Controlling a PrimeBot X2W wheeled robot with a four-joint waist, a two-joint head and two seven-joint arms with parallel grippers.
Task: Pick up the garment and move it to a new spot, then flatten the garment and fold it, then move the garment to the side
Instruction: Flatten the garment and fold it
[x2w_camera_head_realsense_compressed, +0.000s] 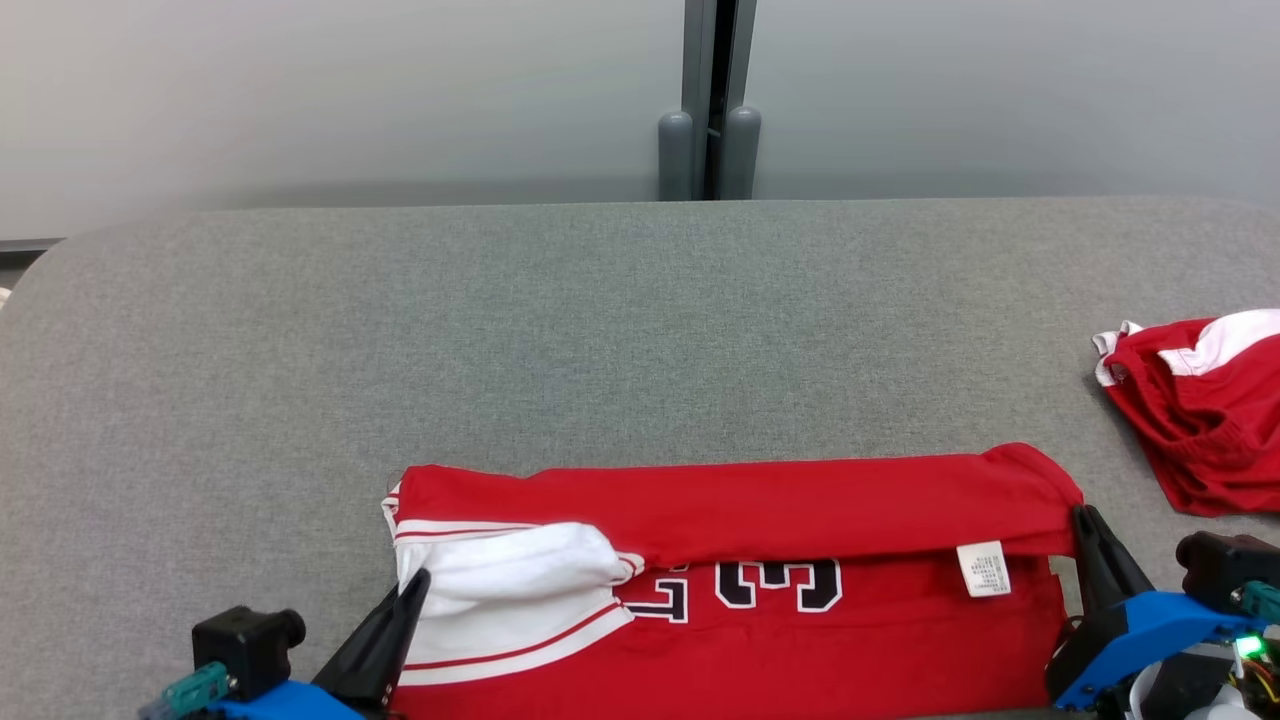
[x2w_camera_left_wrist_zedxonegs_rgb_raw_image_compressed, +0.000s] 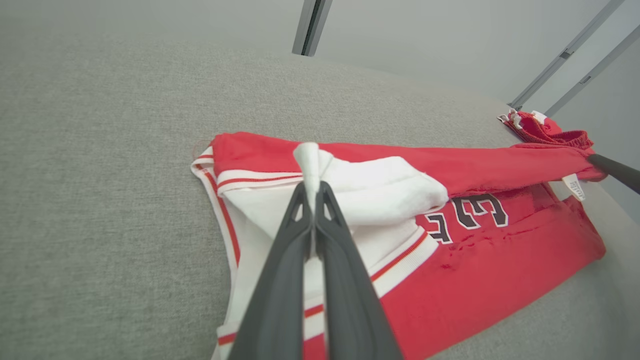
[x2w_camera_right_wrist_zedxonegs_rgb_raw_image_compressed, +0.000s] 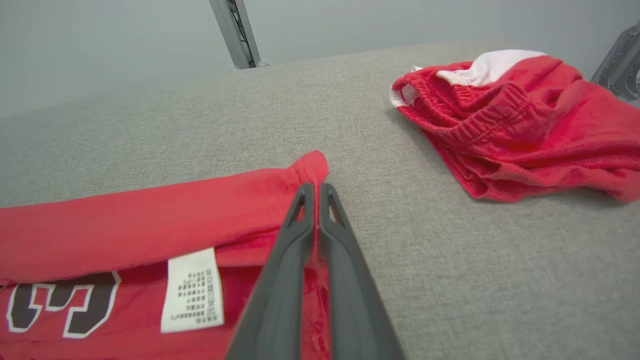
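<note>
The garment (x2w_camera_head_realsense_compressed: 760, 500), a red jersey with white trim and dark numerals, lies along the front of the grey table (x2w_camera_head_realsense_compressed: 600, 330). A red fold runs across its far side. My left gripper (x2w_camera_head_realsense_compressed: 420, 580) is shut on the white cloth at the garment's left end. In the left wrist view a pinch of white fabric (x2w_camera_left_wrist_zedxonegs_rgb_raw_image_compressed: 307, 155) sticks out past the closed left gripper (x2w_camera_left_wrist_zedxonegs_rgb_raw_image_compressed: 312, 186). My right gripper (x2w_camera_head_realsense_compressed: 1082, 515) is shut on the red fold's right corner. In the right wrist view that gripper (x2w_camera_right_wrist_zedxonegs_rgb_raw_image_compressed: 314, 186) pinches the garment (x2w_camera_right_wrist_zedxonegs_rgb_raw_image_compressed: 150, 220) beside a white label (x2w_camera_right_wrist_zedxonegs_rgb_raw_image_compressed: 192, 290).
A second red and white garment (x2w_camera_head_realsense_compressed: 1200, 420) lies bunched at the table's right edge, also seen as a crumpled heap (x2w_camera_right_wrist_zedxonegs_rgb_raw_image_compressed: 515, 125) to the right of my right gripper. A grey post (x2w_camera_head_realsense_compressed: 710, 100) stands behind the table. Bare grey tabletop stretches behind and left of the jersey.
</note>
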